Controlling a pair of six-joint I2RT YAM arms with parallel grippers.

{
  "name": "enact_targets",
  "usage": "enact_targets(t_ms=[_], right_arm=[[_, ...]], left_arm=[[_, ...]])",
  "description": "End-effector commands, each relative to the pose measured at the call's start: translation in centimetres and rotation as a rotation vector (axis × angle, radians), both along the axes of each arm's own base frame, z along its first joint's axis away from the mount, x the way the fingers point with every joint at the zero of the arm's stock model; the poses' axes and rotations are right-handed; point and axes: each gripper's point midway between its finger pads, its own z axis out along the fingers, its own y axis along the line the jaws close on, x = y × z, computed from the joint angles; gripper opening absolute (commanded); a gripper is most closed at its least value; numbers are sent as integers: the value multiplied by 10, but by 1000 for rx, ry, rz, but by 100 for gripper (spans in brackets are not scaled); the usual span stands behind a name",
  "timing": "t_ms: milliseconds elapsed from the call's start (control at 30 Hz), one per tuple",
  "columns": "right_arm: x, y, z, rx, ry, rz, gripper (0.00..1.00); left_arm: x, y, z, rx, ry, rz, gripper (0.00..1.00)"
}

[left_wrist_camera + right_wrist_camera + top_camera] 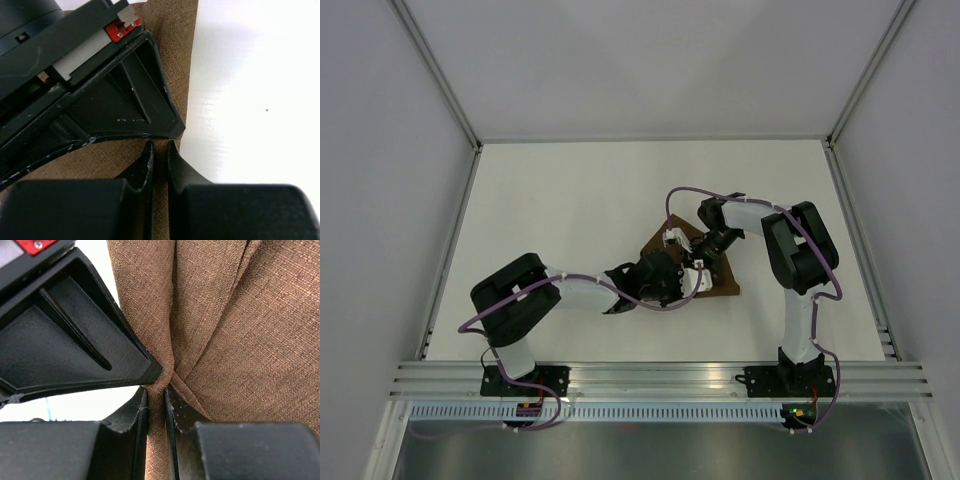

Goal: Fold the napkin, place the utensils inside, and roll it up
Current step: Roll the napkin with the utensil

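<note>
My left gripper (160, 146) is nipped shut on the napkin (720, 283) just inside its edge. The right gripper (156, 390) is clamped on a raised fold, mid-table (white table (600, 190) stretches wide around them).

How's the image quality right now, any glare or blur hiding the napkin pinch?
Top external: even light, sharp, but the arms hide most of the napkin. Left wrist: the table glares white, left fingers dark and soft-edged. Right wrist: weave crisp at the pinch, right fingers slightly blurred.
</note>
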Motion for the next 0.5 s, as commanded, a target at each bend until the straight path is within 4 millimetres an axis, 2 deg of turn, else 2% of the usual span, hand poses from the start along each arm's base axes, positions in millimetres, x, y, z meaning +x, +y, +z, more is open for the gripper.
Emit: enact_targets(t_ms=[0, 67, 100, 200, 233, 300, 333, 467], right_arm=[[2, -34, -58, -181, -81, 107, 3], [2, -33, -58, -179, -84, 105, 4], [3, -33, -58, -179, -86, 100, 5], [3, -32, -56, -176, -89, 95, 8], [4, -31, -55, -174, -91, 87, 14], [10, -29, -49, -162, -119, 67, 22], [12, -28, -46, -159, -125, 54, 32], [31, -22, -18, -101, -179, -8, 46]], left_arm=[[-22, 2, -23, 18, 199, -5, 6], [-24, 0, -25, 18, 234, 5, 2], [-28, 2, -34, 44, 268, 4, 2], [-34, 0, -42, 74, 329, -5, 2], [-37, 4, -50, 100, 359, -2, 2], [-41, 3, -53, 101, 401, -11, 2], [-41, 5, -56, 103, 418, -8, 2], [-44, 8, -62, 100, 487, -7, 2]])
